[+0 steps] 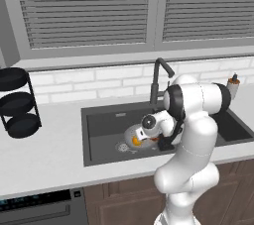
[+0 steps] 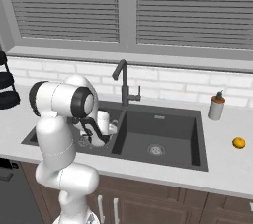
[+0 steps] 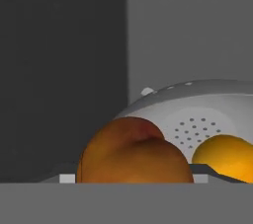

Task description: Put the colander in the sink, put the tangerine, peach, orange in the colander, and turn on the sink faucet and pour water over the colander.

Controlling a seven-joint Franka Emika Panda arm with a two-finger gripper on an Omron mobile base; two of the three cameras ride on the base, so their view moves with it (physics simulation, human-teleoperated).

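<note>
Colander (image 1: 133,135) sits in the left basin of the sink (image 1: 101,120), an orange fruit (image 3: 225,156) inside it. Hand view: peach (image 3: 134,151) right at the pincer, just over the colander rim; looks gripped, fingertips hidden. Another orange fruit (image 2: 238,142) lies on the worktop (image 2: 232,164) right of the sink. Faucet (image 2: 123,86) behind the divider.

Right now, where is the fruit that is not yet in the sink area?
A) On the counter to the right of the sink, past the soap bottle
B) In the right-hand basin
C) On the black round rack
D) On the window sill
A: in the right base view a small orange fruit lies on the counter, right of the sink and beyond the soap bottle.
</note>
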